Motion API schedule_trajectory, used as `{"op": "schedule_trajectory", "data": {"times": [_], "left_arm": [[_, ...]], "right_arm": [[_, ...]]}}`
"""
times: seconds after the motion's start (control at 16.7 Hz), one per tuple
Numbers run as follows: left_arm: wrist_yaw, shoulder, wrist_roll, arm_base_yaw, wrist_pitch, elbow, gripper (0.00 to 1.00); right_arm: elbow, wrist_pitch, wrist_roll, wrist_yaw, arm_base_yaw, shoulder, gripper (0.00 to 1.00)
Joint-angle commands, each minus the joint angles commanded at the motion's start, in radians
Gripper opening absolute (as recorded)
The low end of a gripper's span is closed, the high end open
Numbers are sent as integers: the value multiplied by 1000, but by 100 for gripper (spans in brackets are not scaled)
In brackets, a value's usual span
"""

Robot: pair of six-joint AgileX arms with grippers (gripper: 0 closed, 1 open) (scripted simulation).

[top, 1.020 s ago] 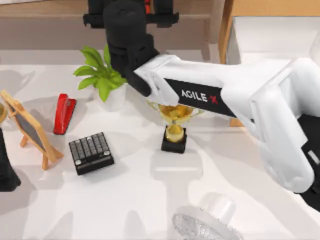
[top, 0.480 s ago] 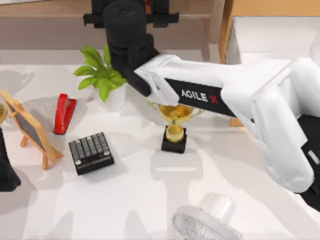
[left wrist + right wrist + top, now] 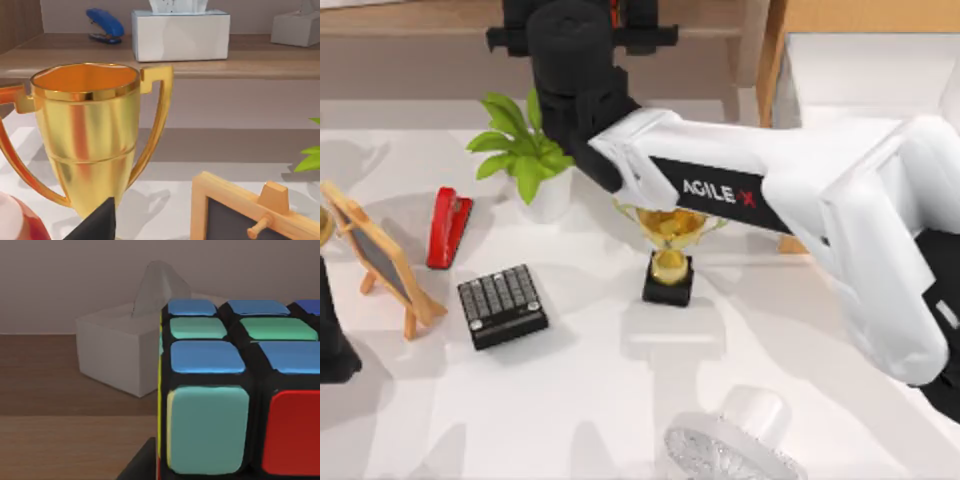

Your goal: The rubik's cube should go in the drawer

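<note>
The rubik's cube (image 3: 235,390) looms close in the right wrist view, showing blue, green and red stickers in a black frame. It stands on the wooden shelf (image 3: 410,20) at the back. From above, a red sliver of the rubik's cube (image 3: 613,10) peeks past my right gripper (image 3: 582,15), which reaches over the shelf with its fingers spread wide around it. One dark fingertip (image 3: 140,465) sits just beside the cube's edge. The drawer (image 3: 860,70) stands open at the back right, its white interior showing. My left arm (image 3: 330,345) is parked at the left edge.
A gold trophy (image 3: 670,245) stands mid-table under my right arm. A potted plant (image 3: 525,155), red stapler (image 3: 448,228), black keypad (image 3: 502,305) and small chalkboard easel (image 3: 380,255) lie to the left. A white fan (image 3: 735,440) is at the front. A tissue box (image 3: 117,352) stands on the shelf.
</note>
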Motion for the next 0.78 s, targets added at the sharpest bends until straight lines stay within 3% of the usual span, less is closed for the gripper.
{"op": "schedule_trajectory", "data": {"times": [0.78], "left_arm": [[0, 0, 0, 0, 0, 0, 100]], "right_arm": [[-97, -6, 6, 19, 24, -99, 0]]}}
